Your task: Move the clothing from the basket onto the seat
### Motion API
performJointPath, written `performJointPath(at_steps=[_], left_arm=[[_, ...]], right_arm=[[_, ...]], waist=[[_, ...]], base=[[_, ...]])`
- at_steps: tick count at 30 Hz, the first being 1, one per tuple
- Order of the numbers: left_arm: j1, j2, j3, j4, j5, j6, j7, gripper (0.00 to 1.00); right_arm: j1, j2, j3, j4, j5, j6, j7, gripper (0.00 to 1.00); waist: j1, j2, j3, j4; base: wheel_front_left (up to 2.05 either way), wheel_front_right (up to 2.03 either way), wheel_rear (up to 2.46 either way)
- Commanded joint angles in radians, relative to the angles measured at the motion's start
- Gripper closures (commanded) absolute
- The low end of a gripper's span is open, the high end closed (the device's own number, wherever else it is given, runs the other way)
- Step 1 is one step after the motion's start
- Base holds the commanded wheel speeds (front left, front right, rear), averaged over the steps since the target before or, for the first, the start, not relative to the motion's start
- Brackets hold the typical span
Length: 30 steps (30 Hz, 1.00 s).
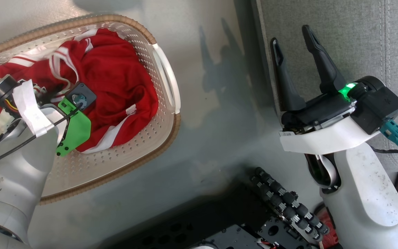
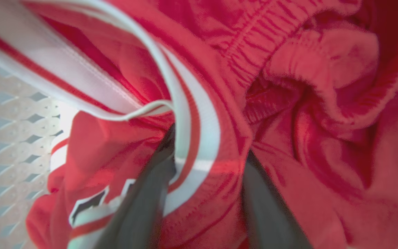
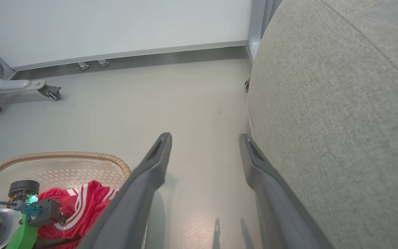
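Observation:
The clothing (image 1: 116,79), a heap of red cloth with white stripes, lies in the cream perforated basket (image 1: 166,83) on the floor at the left. My left wrist (image 1: 74,114) hangs over the heap and hides its own fingers there. The left wrist view has my left gripper (image 2: 211,145) pushed into the clothing (image 2: 306,103), its fingers apart with a white-striped fold between them. My right gripper (image 1: 290,36) hangs open and empty at the edge of the light-grey seat (image 1: 340,34). In the right wrist view its fingers (image 3: 157,162) point along the floor beside the seat (image 3: 340,121).
Grey floor (image 1: 212,138) separates the basket from the seat. My dark base (image 1: 254,221) fills the bottom middle. In the right wrist view a wheeled metal frame (image 3: 48,91) stands by the far wall, and the basket's brown rim (image 3: 64,155) is at lower left.

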Motion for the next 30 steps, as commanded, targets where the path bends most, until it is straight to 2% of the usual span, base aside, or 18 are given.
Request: performJointPath(at_steps=[1,5,10,17,24,30], left_arm=[[-0.003,0.012,0.002,0.003,-0.006,0.012,-0.004,1.0],[0.024,0.009,0.005,0.004,-0.023,0.018,-0.022,1.0],[0.058,-0.021,0.018,0.004,-0.053,0.031,-0.071,1.0],[0.141,-0.091,0.03,0.004,-0.102,0.036,-0.129,1.0],[0.233,-0.151,0.056,-0.019,-0.154,0.059,-0.17,1.0],[0.336,-0.176,0.107,-0.135,-0.213,0.098,-0.176,1.0]], right_arm=[[-0.01,-0.002,0.003,-0.002,0.009,0.0,-0.005,0.0],[-0.004,-0.002,-0.001,0.008,0.014,0.0,-0.005,0.0],[0.007,-0.002,-0.012,0.021,0.012,0.0,-0.005,0.0],[0.039,-0.003,-0.018,0.046,-0.023,0.0,-0.005,0.0],[0.089,-0.003,-0.033,0.073,-0.065,0.0,-0.005,0.0],[0.155,-0.003,-0.028,0.104,-0.088,0.0,-0.005,0.0]], waist=[[-0.0001,0.0,0.003,-0.005],[-0.0001,0.0,-0.009,-0.005],[-0.0001,0.0,-0.06,0.014],[-0.0001,0.0,-0.203,0.074],[-0.0001,0.0,-0.364,0.141],[-0.0001,0.0,-0.518,0.202]], base=[[0.0,0.0,0.0],[0.0,0.0,0.0],[0.0,0.0,0.0],[0.0,0.0,0.0],[0.0,0.0,0.0],[0.0,0.0,0.0]])
